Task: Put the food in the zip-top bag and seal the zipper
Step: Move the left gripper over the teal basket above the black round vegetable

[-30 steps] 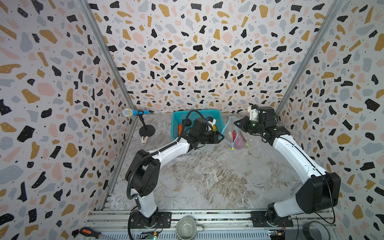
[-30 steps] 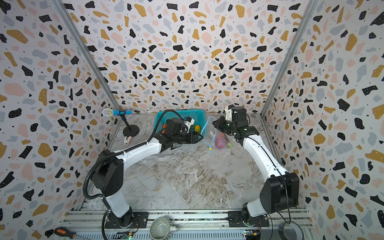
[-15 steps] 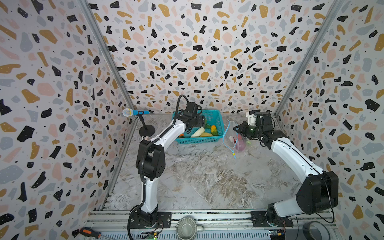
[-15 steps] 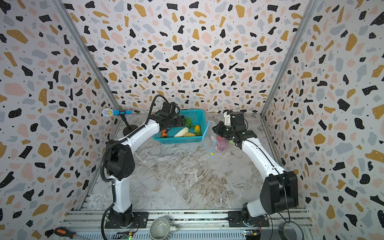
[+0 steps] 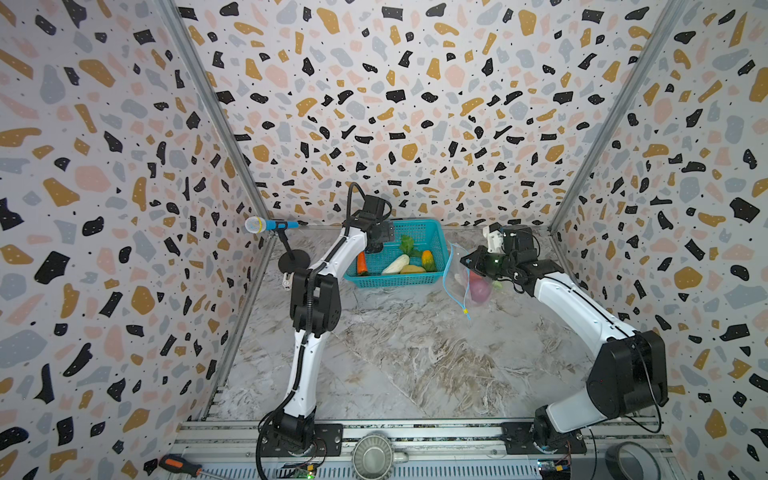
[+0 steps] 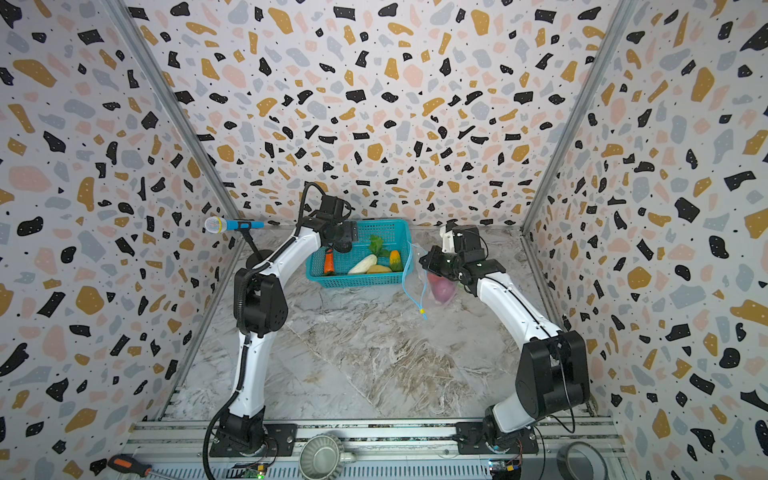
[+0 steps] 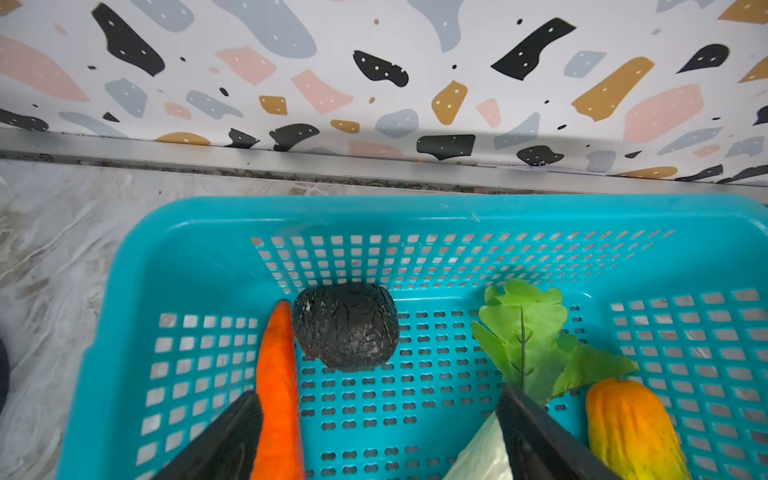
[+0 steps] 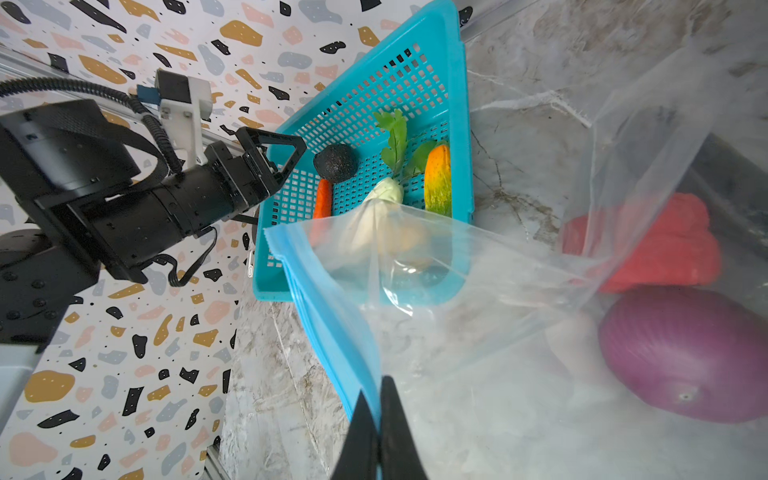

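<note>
My left gripper (image 7: 376, 395) (image 5: 376, 246) hangs open over the left end of the teal basket (image 7: 124, 291), holding nothing. Below it lie an orange carrot (image 7: 276, 374) and a dark avocado (image 7: 345, 326). Green leaves (image 7: 523, 332), a white radish (image 5: 395, 264), a yellow potato (image 5: 412, 269) and a papaya also lie in the basket. My right gripper (image 8: 376, 386) (image 5: 469, 262) is shut on the blue zipper (image 8: 332, 332) of the zip-top bag (image 8: 478, 311), which hangs open to the basket's right. A purple onion (image 8: 685, 353) and red pepper (image 8: 665, 245) sit inside the bag. The yellow slider (image 5: 465, 309) dangles low.
The basket stands against the back wall. A toy microphone on a black stand (image 5: 266, 225) is at the back left corner. A screwdriver (image 5: 178, 465), a metal cup (image 5: 372, 457) and a tape roll (image 5: 631, 461) lie on the front rail.
My left gripper has swung from the basket's right end, near the bag, to its left end and has opened wider. My right gripper has sunk slightly with the bag.
</note>
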Tool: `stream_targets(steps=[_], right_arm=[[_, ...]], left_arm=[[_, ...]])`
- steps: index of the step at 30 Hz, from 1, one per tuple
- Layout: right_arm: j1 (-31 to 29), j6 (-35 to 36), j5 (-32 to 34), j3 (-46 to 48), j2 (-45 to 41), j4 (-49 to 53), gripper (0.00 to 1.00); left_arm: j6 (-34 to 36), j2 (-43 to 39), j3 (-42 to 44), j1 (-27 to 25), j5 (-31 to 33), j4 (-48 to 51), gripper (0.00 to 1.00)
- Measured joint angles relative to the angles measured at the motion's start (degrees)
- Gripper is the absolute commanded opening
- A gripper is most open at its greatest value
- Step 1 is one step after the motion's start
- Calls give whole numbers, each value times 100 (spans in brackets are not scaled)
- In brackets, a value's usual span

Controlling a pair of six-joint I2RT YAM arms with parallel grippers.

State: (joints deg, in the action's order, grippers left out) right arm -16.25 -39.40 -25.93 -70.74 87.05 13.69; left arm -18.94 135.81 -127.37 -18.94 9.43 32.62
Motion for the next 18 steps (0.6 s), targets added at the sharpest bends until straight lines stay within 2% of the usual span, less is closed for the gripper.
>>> stream_targets(steps=[7,18], right_arm=[[0,26,0,-192,111,0,0],[0,28,-2,-225,297,7,0]], left_arm=[[-13,437,-361,52,-11,28,91],[-166,514,-177,63,37,-240,86]])
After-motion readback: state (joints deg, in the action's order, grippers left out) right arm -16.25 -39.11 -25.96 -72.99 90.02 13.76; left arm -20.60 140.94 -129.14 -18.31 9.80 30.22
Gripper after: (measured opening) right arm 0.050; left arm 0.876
